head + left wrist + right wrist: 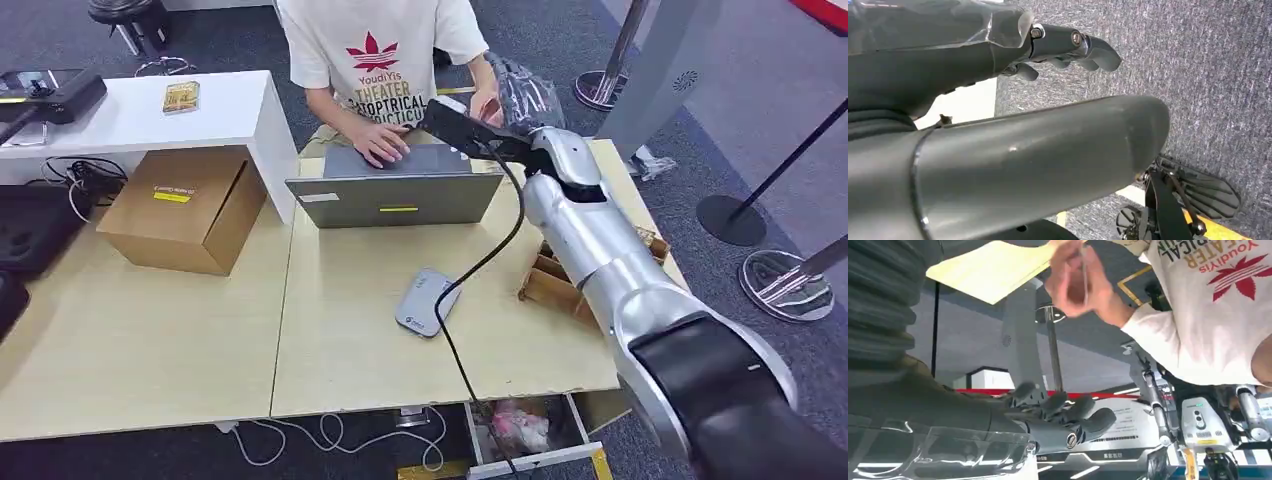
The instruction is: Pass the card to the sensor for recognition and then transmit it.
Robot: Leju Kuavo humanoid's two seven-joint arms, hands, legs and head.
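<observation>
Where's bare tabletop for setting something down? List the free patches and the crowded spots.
Free: the left table in front of the cardboard box; the strip between laptop and grey sensor. Crowded: the right edge, with wooden tray, cable and right arm.

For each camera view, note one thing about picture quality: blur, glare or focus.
Head view: evenly lit, sharp, right hand dark. Left wrist view: left hand close, glare on its clear cover. Right wrist view: person's hand motion-blurred, right hand sharp.
</observation>
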